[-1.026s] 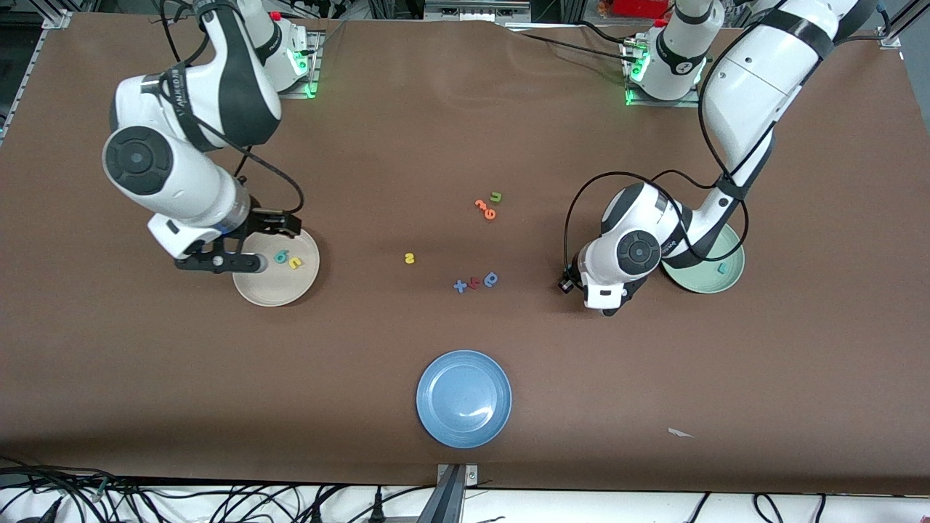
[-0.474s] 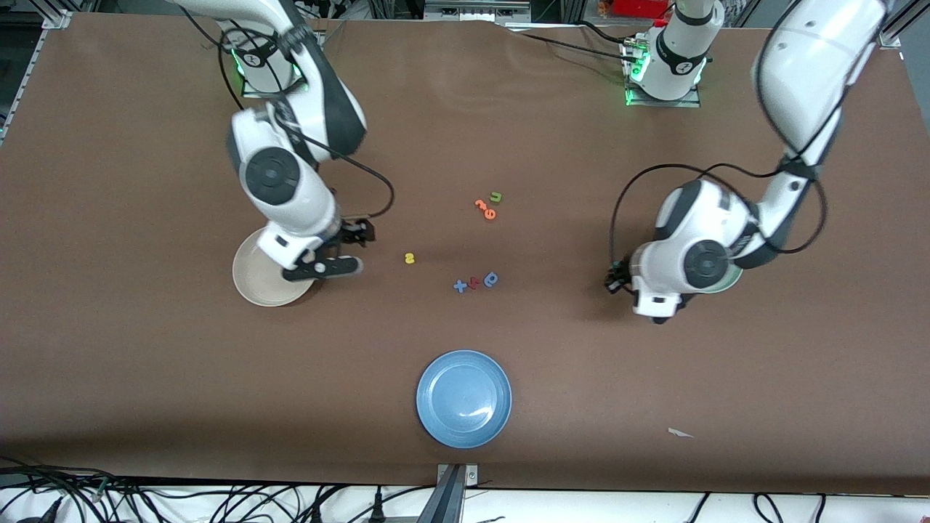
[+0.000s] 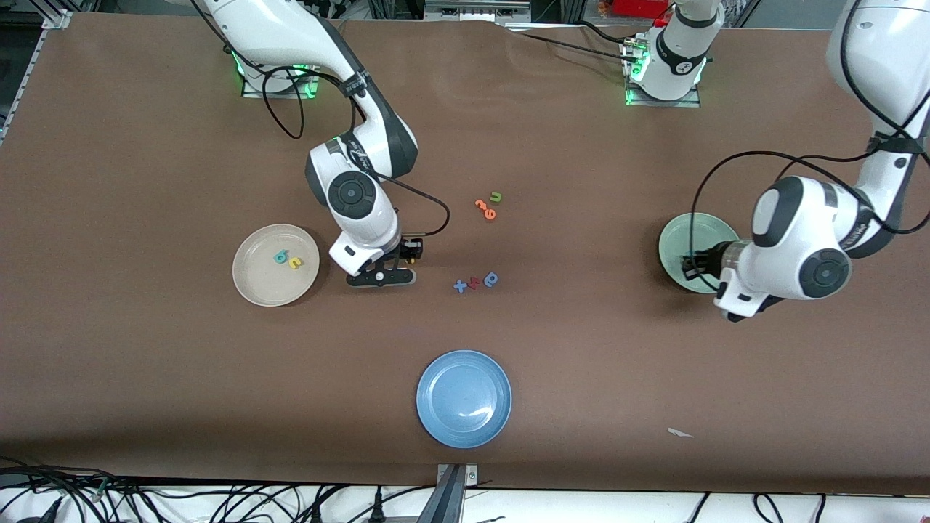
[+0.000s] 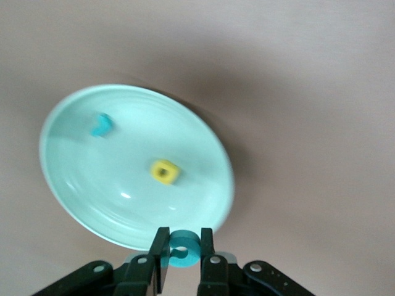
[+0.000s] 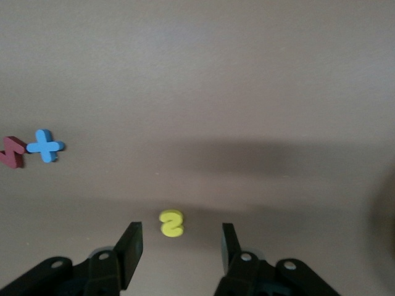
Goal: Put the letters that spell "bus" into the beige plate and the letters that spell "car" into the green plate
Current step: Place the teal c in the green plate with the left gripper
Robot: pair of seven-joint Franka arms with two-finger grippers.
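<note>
Above the yellow "s" (image 5: 171,223), the right pincer (image 5: 179,246) stands open; the left pincer (image 4: 182,254) grips a teal letter (image 4: 183,249) over the green plate (image 4: 80,197).

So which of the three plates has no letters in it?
The blue plate, the one nearest the front camera. The beige plate holds a teal and a yellow letter, and so does the green plate.
</note>
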